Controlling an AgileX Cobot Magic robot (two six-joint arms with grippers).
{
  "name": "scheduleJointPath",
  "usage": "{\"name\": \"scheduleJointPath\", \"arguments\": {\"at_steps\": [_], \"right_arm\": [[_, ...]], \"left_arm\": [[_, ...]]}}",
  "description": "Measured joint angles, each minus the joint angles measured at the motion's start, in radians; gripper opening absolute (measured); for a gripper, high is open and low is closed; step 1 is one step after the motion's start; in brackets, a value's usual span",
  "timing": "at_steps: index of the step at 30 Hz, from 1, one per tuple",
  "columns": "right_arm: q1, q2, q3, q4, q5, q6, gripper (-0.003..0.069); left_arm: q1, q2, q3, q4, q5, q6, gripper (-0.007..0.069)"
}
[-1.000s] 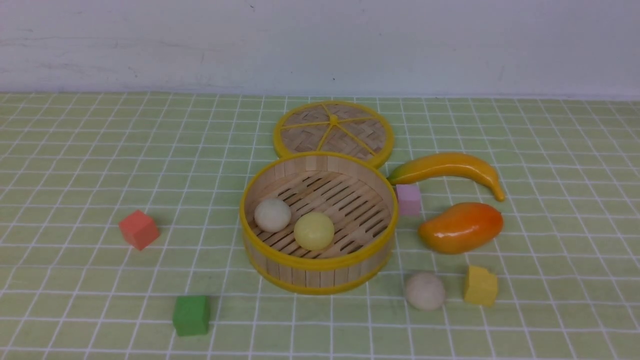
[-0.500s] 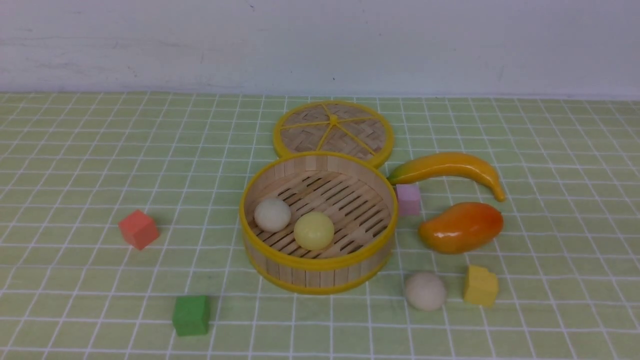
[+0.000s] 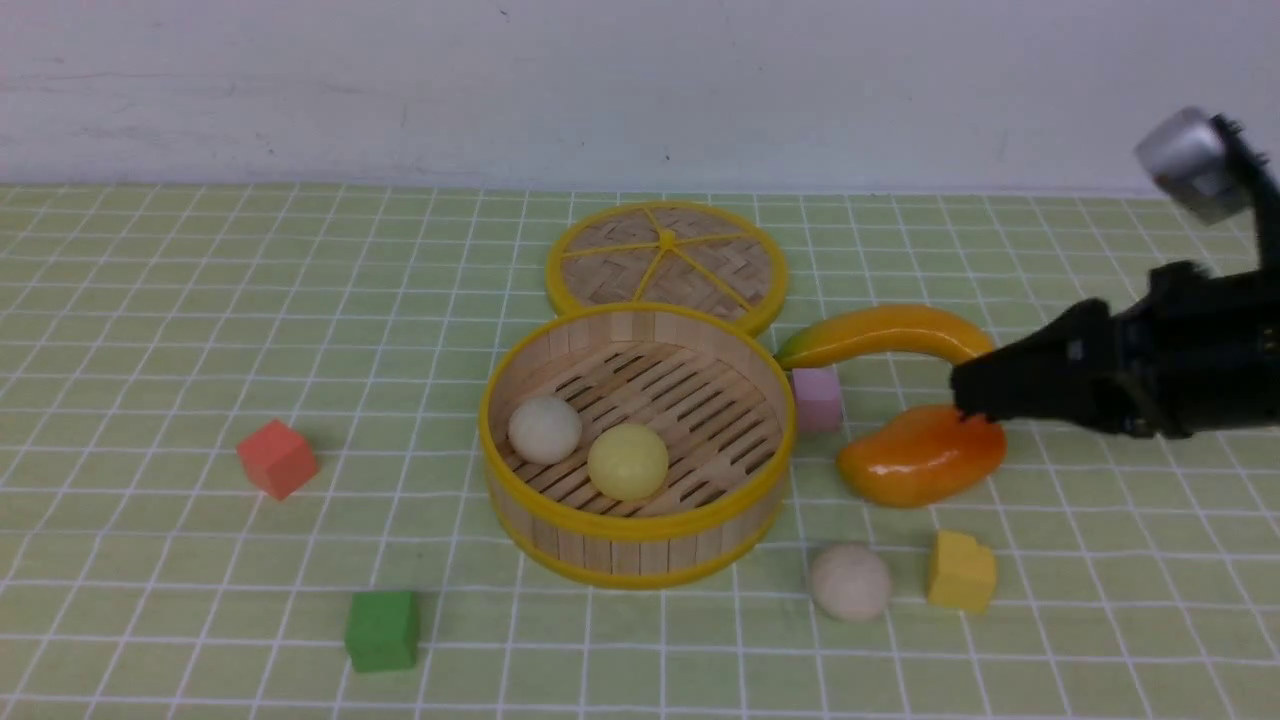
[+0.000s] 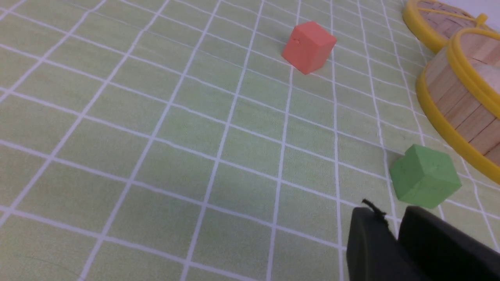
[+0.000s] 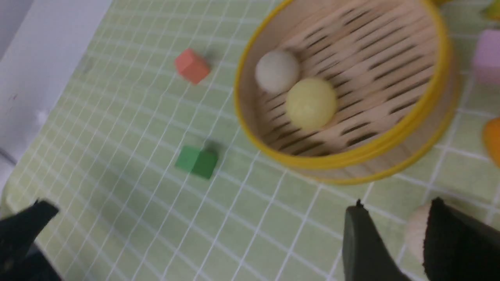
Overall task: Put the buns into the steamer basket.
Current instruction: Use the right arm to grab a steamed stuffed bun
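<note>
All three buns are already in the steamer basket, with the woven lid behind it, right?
No: only the off-white bun and the pale yellow bun are in the steamer basket. The front view shows the third bun outside it, beside the yellow cube. The woven lid is behind it.

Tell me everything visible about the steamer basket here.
The steamer basket is a round open tub: bamboo-looking upright slats, yellow rims top and bottom, slatted floor with gaps. It stands level on the green checked cloth. An off-white bun and a pale yellow bun rest inside, toward its near left. A woven lid lies just behind it; a pink cube sits close on its right, contact unclear.
</note>
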Motion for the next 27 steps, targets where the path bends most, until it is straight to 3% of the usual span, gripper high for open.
{"name": "scheduleJointPath", "arguments": {"at_steps": [5,7,8,9,10,13,17,20,27], "right_arm": [[0.127,0.081,-0.023,-0.091,0.013,0.011,0.0239],[0.208,0.132,-0.062,-0.238,0.013,0.078,0.0239],[0.254,0.158,-0.094,-0.348,0.006,0.158,0.0239],[0.266,0.164,-0.099,-0.348,0.004,0.172,0.0239],[0.308,0.185,-0.136,-0.49,-0.014,0.299,0.0239],[0.371,0.221,-0.19,-0.743,-0.069,0.527,0.0239],[0.415,0.269,-0.22,-0.927,-0.132,0.732,0.0239],[0.423,0.312,-0.224,-1.006,-0.171,0.815,0.0239],[0.423,0.386,-0.225,-1.026,-0.224,0.866,0.0234]], "left_arm": [[0.0,0.0,0.0,0.0,0.0,0.0,0.0113],[0.0,0.0,0.0,0.0,0.0,0.0,0.0113],[0.0,0.0,0.0,0.0,0.0,0.0,0.0113],[0.0,0.0,0.0,0.0,0.0,0.0,0.0113],[0.0,0.0,0.0,0.0,0.0,0.0,0.0113],[0.0,0.0,0.0,0.0,0.0,0.0,0.0116],[0.0,0.0,0.0,0.0,0.0,0.0,0.0121],[0.0,0.0,0.0,0.0,0.0,0.0,0.0124],[0.0,0.0,0.0,0.0,0.0,0.0,0.0129]]}}
